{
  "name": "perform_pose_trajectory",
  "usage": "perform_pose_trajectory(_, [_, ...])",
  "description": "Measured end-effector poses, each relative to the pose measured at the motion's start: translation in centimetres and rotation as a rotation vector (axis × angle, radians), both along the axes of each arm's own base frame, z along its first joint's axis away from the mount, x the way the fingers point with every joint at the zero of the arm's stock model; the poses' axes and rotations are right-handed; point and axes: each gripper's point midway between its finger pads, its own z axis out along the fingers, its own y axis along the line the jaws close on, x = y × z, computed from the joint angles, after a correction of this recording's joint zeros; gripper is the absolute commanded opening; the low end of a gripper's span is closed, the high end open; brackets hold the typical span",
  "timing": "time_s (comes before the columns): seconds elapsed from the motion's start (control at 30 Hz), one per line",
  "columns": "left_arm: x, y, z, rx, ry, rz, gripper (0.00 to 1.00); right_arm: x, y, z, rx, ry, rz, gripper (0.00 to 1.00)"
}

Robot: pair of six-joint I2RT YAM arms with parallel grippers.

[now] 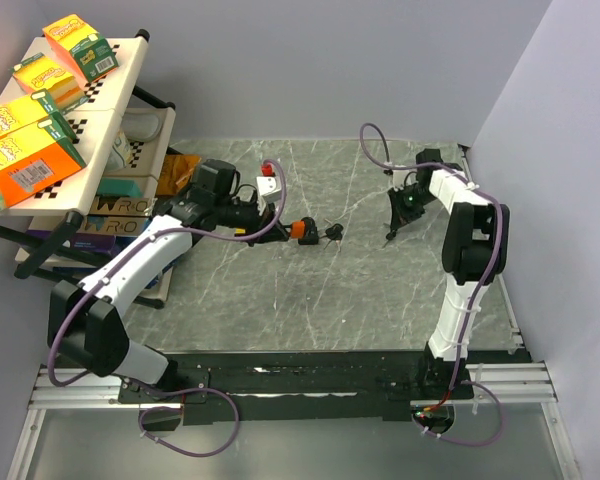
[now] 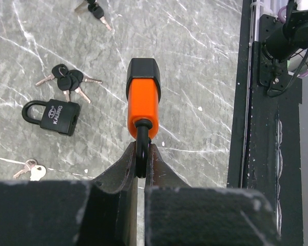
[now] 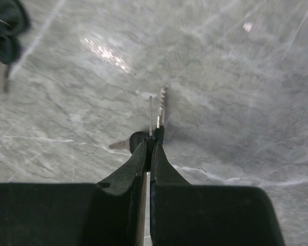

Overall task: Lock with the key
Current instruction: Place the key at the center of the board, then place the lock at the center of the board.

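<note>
My left gripper [image 2: 142, 148] is shut on the black shackle of an orange padlock [image 2: 142, 100], held well above the marble table [image 1: 360, 290]; the lock body, with its black end cap, points away from the fingers. The same orange padlock [image 1: 302, 229] shows left of centre in the top view. My right gripper [image 3: 151, 139] is shut on a key [image 3: 150, 115] by its black head, the silver blade sticking out past the tips. A second blade [image 3: 161, 105] of the same bunch hangs beside it. In the top view the right gripper [image 1: 392, 232] hovers at the right, well apart from the orange padlock.
A black padlock [image 2: 56, 117] lies on the table beside a bunch of black-headed keys [image 2: 66, 79]. More keys [image 2: 95, 10] lie farther off and a silver key [image 2: 31, 169] nearer. A red-and-white part sits on my left arm's wrist. A shelf of yellow boxes [image 1: 40, 110] fills the left.
</note>
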Motion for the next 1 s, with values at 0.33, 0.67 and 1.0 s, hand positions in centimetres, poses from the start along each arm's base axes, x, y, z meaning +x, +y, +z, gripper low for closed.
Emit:
perform_pose_trajectory(0.33, [0.3, -0.2, -0.7, 0.007, 0.018, 0.001, 0.01, -0.6, -0.2, -0.4, -0.012, 0.041, -0.012, 0.67])
perform_pose_trajectory(0.67, [1.5, -1.1, -1.9, 0.028, 0.185, 0.046, 0.01, -1.7, 1.5, 6.3, 0.056, -0.176, 0.074, 0.98])
perform_pose_trajectory(1.0, [2.6, -3.2, -1.3, 0.0, 0.481, 0.11, 0.01, -7.8, 13.9, 19.4, 0.191, -0.728, 0.467, 0.99])
